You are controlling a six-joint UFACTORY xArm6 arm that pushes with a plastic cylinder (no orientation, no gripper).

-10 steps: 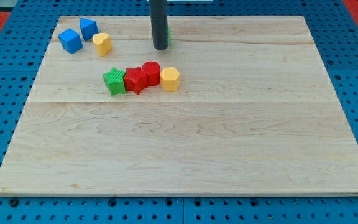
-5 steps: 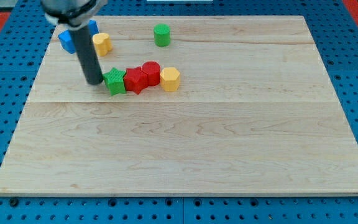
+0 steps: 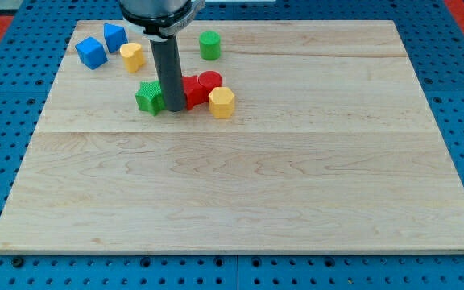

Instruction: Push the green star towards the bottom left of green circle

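My tip (image 3: 172, 109) touches green star (image 3: 148, 97) at its 3 o'clock; green circle (image 3: 209, 45) at 1 o'clock; no hand visible.

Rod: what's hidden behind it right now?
Behind the rod, a red block shows only its right part; its left part and shape are covered. My tip sits just right of the green star.

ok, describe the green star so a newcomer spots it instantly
On the wooden board, find the row of blocks in the upper left part. The green star is its leftmost piece, just left of my tip: ridged and pointed, unlike the smooth green circle farther up.
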